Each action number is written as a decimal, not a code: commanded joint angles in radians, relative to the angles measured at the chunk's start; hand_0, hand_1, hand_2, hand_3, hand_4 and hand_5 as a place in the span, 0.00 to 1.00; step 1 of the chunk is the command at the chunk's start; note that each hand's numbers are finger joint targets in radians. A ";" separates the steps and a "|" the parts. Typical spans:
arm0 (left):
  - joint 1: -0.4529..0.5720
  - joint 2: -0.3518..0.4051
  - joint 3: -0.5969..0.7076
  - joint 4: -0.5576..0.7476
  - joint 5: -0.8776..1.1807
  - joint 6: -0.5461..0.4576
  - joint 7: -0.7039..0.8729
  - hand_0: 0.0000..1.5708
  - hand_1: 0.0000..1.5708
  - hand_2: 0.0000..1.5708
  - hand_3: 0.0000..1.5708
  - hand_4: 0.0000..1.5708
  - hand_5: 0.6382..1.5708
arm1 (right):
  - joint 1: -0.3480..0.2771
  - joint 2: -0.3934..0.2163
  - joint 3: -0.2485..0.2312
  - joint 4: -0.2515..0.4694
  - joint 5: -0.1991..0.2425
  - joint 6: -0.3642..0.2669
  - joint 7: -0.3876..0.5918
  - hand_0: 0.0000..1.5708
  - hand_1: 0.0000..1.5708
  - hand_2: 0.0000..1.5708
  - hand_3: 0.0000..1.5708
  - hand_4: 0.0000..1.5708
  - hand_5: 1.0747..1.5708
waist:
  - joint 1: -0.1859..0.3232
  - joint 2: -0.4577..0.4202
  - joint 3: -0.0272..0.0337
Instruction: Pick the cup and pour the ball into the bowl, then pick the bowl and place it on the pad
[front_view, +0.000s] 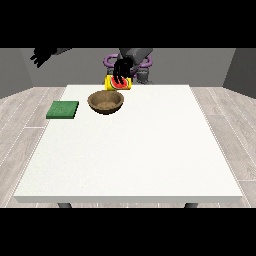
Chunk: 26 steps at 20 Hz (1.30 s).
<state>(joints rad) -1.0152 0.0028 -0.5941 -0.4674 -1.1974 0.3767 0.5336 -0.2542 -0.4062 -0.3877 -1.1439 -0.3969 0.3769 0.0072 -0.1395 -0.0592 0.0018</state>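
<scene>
Cup (118, 83) tipped over bowl (105, 102) at far edge, fingers (121, 69) wrapped round cup, pad (63, 110) left edge

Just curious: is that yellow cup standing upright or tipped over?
Tipped. The yellow cup lies sideways in a black hand, its red watermelon print facing the camera, just behind the wooden bowl.

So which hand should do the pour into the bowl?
Left, the robot's own. That hand, further right in view, has its fingers round the tilted cup just behind the bowl. The other hand is raised at the view's far left, away from both.
</scene>
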 joint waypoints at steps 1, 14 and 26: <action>-0.042 -0.003 -0.089 -0.008 -0.084 -0.135 0.075 0.77 0.77 1.00 1.00 0.67 1.00 | 0.000 0.053 0.034 0.016 0.034 -0.029 -0.025 0.00 0.00 0.00 0.18 0.44 0.96 | -0.011 -0.014 -0.0007; 0.104 0.045 -0.098 -0.252 -0.065 -0.266 0.065 0.00 0.00 0.73 0.95 0.66 1.00 | 0.058 0.080 0.070 -0.006 0.074 -0.062 -0.025 0.00 0.00 0.00 0.11 0.45 0.96 | 0.010 -0.084 -0.0023; 0.170 0.139 0.562 -0.592 0.709 -0.093 -0.240 0.00 0.00 0.00 0.00 0.73 1.00 | 0.057 0.096 0.029 0.015 0.089 -0.174 -0.021 0.00 0.00 0.00 0.00 0.50 0.97 | 0.201 -0.064 -0.0168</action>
<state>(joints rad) -0.8627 0.1327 -0.2185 -0.9682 -0.7266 0.2907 0.3771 -0.2050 -0.3176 -0.3524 -1.1342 -0.3194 0.2354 -0.0101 0.0181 -0.1351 -0.0118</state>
